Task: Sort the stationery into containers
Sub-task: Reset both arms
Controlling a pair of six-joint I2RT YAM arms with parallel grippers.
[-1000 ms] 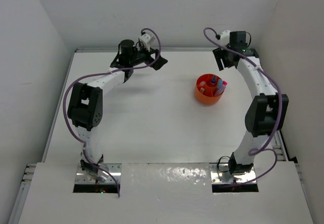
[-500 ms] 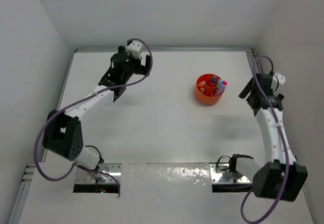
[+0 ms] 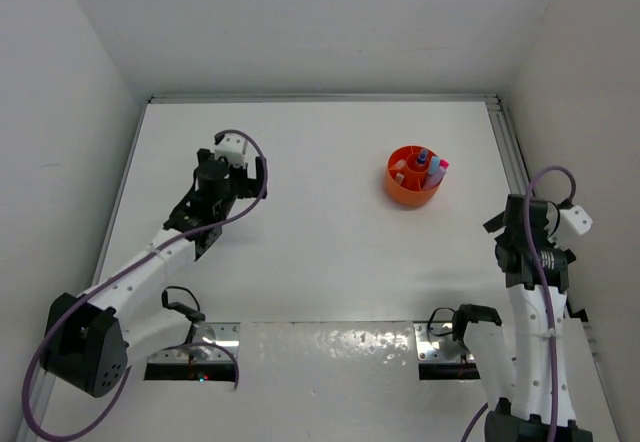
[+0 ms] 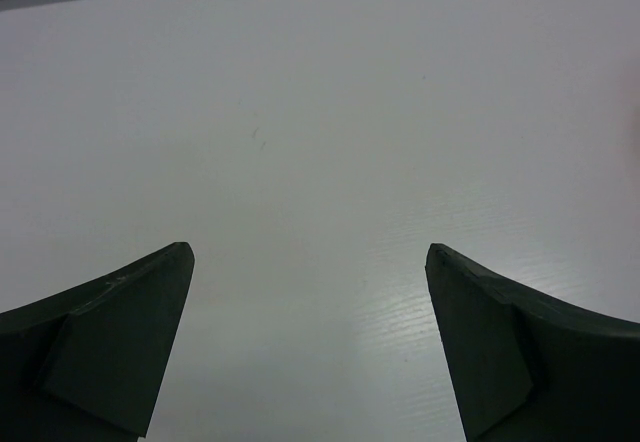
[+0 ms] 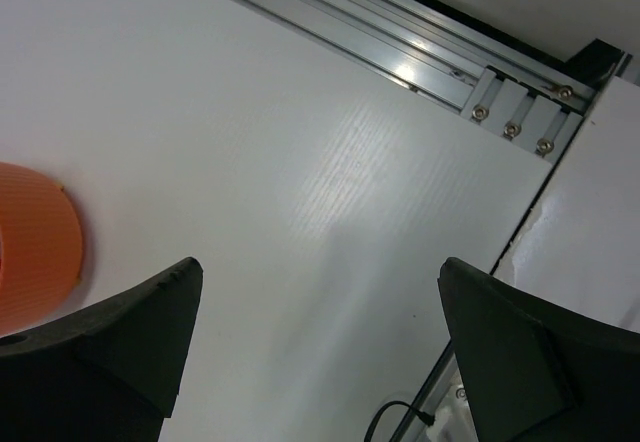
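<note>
The round orange container [image 3: 414, 188] stands on the white table, right of centre, and its ribbed wall [image 5: 35, 242] shows at the left edge of the right wrist view. Stationery stands inside it: a pink marker [image 3: 436, 172], a blue-capped piece [image 3: 423, 155] and a pale block [image 3: 400, 172]. My left gripper [image 3: 254, 174] [image 4: 305, 252] hovers open over bare table far to the left of the tub. Near the table's right edge, my right gripper [image 3: 499, 245] [image 5: 318, 265] is open and empty, below and right of the tub.
An aluminium rail [image 5: 400, 42] with bolts runs along the table's right edge, close to the right gripper. A black cable [image 5: 395, 417] lies by the near edge. Metal base plates [image 3: 190, 347] [image 3: 462, 350] sit at the near edge.
Both arms have drawn back from the far end of the table toward the near side. The right gripper swung from behind the tub to the right edge. The tub has not moved.
</note>
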